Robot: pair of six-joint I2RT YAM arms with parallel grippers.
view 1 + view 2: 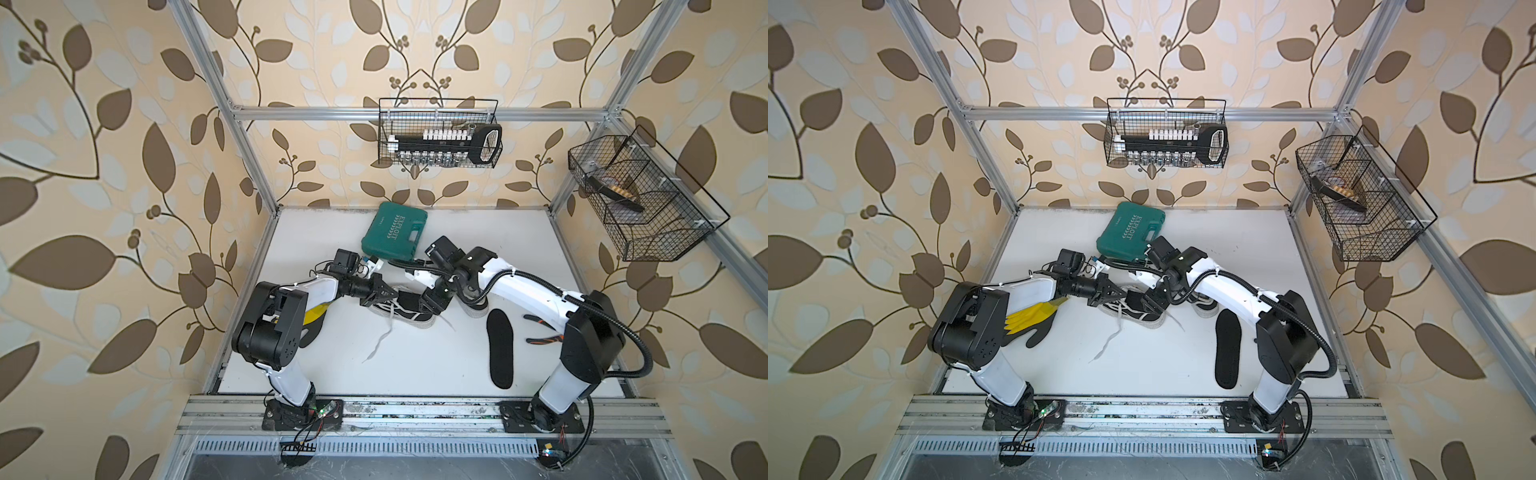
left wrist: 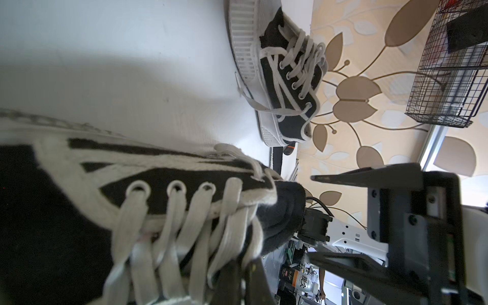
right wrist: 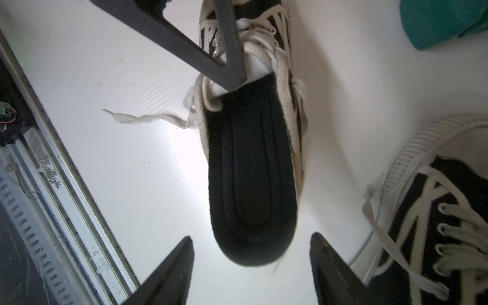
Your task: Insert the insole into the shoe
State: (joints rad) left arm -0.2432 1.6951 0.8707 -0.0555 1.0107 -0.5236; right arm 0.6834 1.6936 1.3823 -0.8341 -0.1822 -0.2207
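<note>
Currently: black canvas sneaker with white laces [image 2: 163, 174] lies mid-worktop, with the black foam insole [image 3: 250, 171] part-way in and its heel end protruding from the mouth. Left tool [image 1: 388, 296] is pressed together on the tongue and lacing, probably to steady the sneaker and keep the mouth open. Right tool [image 3: 250, 236] is spread, fingertips either side of the heel end without contact; placed to push it further, I judge. Right wrist view gives those gaps. Both top views hide them under the arms but show a second black insole [image 1: 500, 348] loose near the worktop's right edge.
</note>
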